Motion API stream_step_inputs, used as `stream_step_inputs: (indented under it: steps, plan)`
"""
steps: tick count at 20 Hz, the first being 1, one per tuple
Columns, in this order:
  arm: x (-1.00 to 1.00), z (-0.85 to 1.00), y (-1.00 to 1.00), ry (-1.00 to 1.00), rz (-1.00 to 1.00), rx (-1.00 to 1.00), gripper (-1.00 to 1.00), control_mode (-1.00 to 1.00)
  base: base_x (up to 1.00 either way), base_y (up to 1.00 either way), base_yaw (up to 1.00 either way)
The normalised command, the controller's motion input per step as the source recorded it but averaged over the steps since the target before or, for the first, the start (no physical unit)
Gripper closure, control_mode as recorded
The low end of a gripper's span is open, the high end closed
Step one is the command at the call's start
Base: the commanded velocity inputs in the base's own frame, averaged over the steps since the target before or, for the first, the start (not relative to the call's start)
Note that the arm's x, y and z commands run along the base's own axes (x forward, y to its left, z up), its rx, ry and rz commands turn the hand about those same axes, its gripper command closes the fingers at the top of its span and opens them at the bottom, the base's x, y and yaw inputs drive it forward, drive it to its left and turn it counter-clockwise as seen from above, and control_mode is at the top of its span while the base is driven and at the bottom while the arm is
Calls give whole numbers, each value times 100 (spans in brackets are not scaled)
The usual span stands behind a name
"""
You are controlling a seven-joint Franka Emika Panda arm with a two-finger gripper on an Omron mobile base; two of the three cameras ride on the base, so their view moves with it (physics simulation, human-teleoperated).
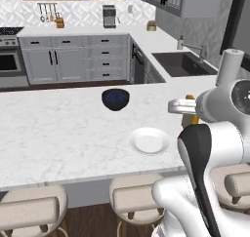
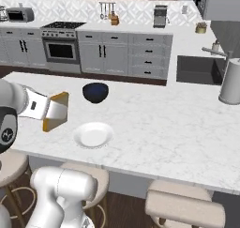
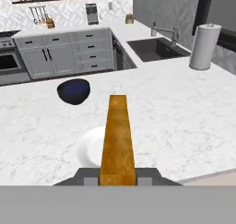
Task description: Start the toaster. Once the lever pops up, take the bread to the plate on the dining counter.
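My gripper is shut on the bread, a tan slice with an orange edge, held on edge above the dining counter. In the hand view the bread runs straight out from the fingertips, and its far end reaches past the right part of the white plate. From the left base view the gripper hovers right of the plate, with a bit of bread showing beneath the hand. The plate lies flat and bare near the counter's front edge. The toaster and its lever are out of view.
A dark blue bowl stands on the counter behind the plate. A paper towel roll stands at the far right, near the sink. Round tan stools line the counter's near edge.
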Motion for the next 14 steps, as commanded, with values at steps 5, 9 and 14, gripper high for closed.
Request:
stream_step_inputs:
  steps: [5,9,14]
  plan:
    - [64,-25,-40,5,10,15,100,-100,16,-8,0]
    - [80,-53,-52,0,37,23,100,-100,0,0,0]
    - [82,-71,-21,0,45,20,100,-100,0,0,0]
